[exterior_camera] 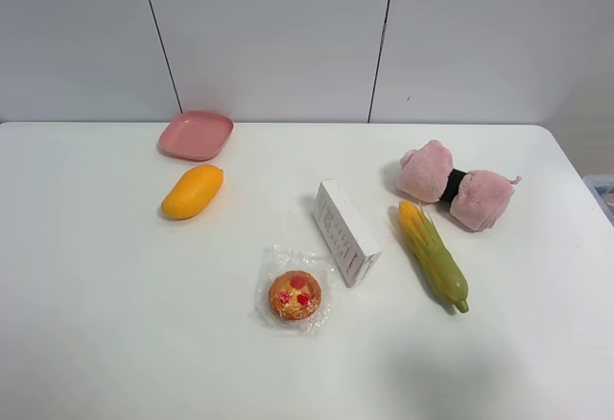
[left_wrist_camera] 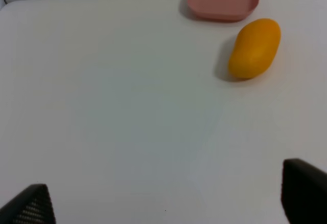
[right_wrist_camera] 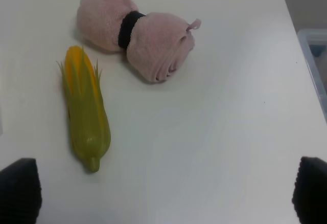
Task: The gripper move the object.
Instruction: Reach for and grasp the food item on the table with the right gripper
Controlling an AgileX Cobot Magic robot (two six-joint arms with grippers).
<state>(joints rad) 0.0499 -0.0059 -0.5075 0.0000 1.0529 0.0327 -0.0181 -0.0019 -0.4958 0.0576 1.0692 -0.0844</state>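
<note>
The object, a small round golden-brown tart (exterior_camera: 295, 295) with red fruit spots, lies in crinkly clear wrap at the front middle of the white table (exterior_camera: 96, 324). It shows only in the exterior high view. Neither arm shows in that view. My left gripper (left_wrist_camera: 166, 203) is open and empty, with its fingertips (left_wrist_camera: 30, 206) spread wide over bare table, well short of the orange mango (left_wrist_camera: 254, 48). My right gripper (right_wrist_camera: 166, 193) is open and empty, with its fingertips (right_wrist_camera: 20, 188) wide apart near the corn cob (right_wrist_camera: 86, 112).
A white box (exterior_camera: 345, 231) lies just right of the tart. The mango (exterior_camera: 193, 191) and a pink dish (exterior_camera: 197, 134) are at the back left. The corn (exterior_camera: 434, 254) and a rolled pink towel (exterior_camera: 457, 186) are at the right. A clear bin (right_wrist_camera: 314, 60) stands off the table's right edge.
</note>
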